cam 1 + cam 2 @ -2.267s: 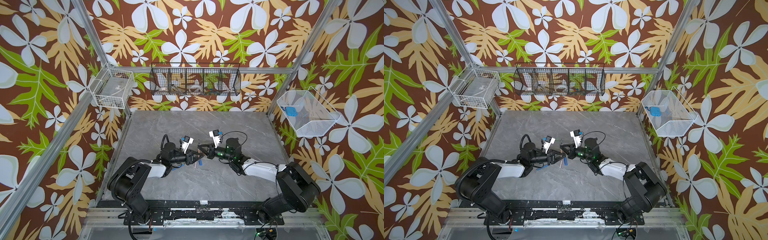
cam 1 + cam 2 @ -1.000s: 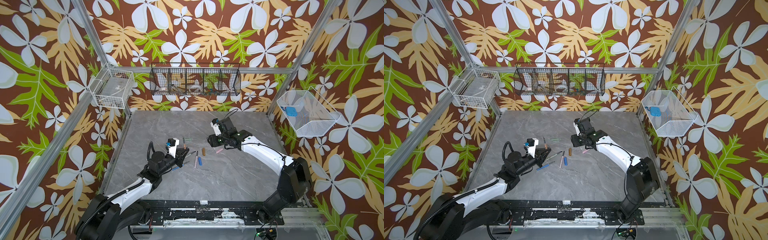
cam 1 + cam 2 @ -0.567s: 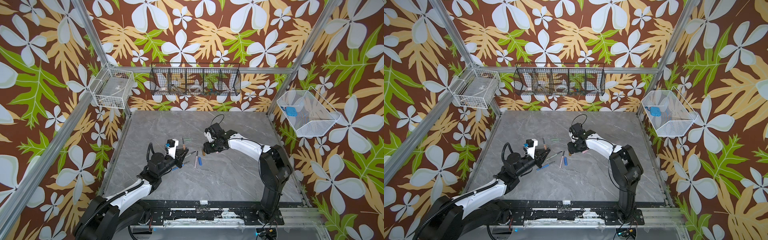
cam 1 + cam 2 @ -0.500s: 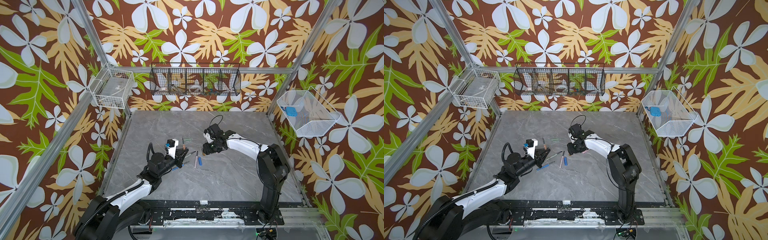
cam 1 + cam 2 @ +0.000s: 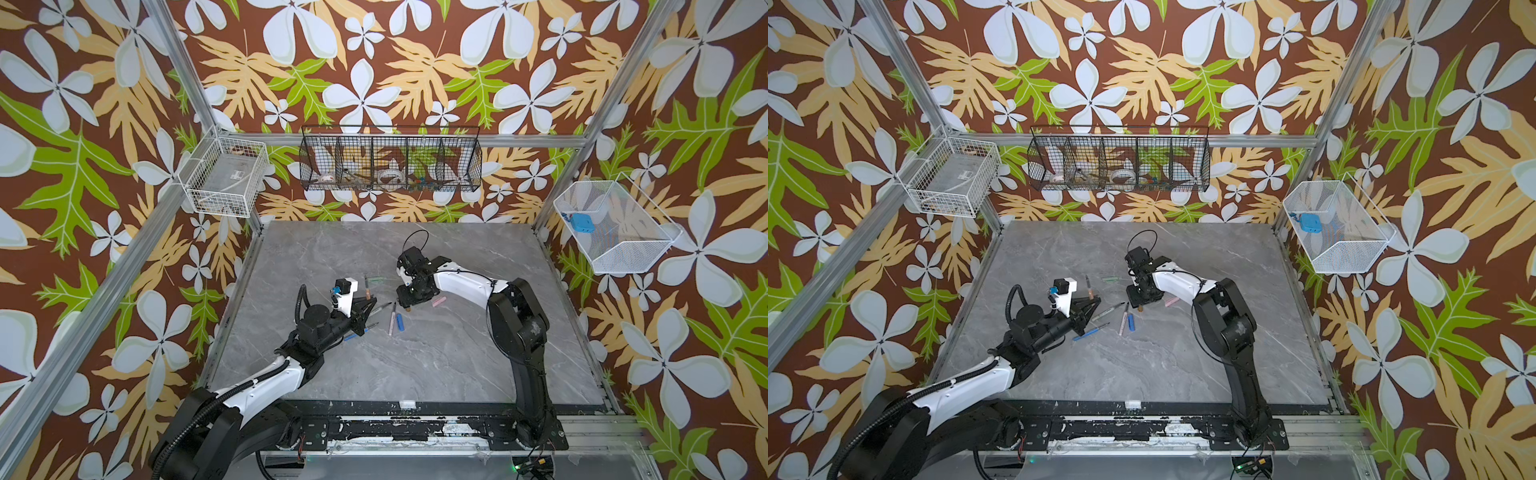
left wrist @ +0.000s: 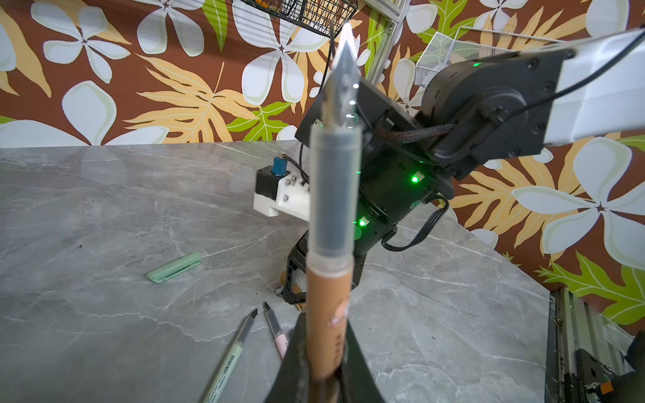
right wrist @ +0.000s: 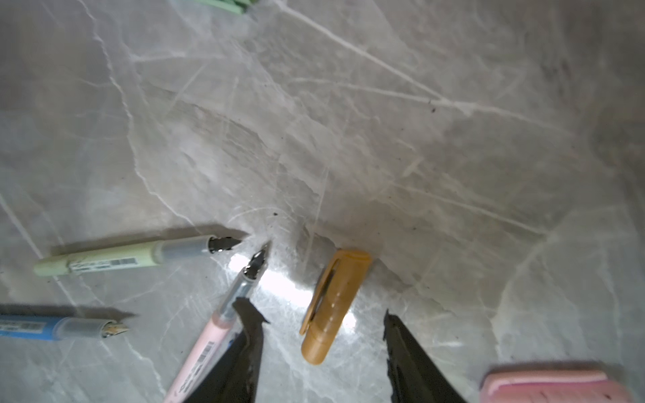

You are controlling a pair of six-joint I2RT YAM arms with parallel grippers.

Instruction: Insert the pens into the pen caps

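My left gripper point(image 5: 365, 302) is shut on the brown pen point(image 6: 330, 244), which points its dark nib up and away; the same pen point(image 5: 1088, 286) shows in both top views. My right gripper point(image 7: 317, 314) is open and low over the table, with the brown pen cap point(image 7: 333, 303) lying between its fingers, untouched. Beside it lie the pink pen point(image 7: 223, 314), the grey-green pen point(image 7: 115, 260) and the blue pen point(image 7: 52, 328). The pink cap point(image 5: 439, 301) lies just right of the right gripper point(image 5: 409, 305). The green cap point(image 5: 378, 279) lies farther back and the blue cap point(image 5: 400, 322) nearer the front.
A black wire basket point(image 5: 390, 164) hangs on the back wall, a white one point(image 5: 224, 178) at the left post and another point(image 5: 615, 228) at the right. The grey marble table point(image 5: 415, 374) ends at a black rail in front.
My right arm has come down over the brown cap. My left arm has moved left and slightly up, holding the brown pen.
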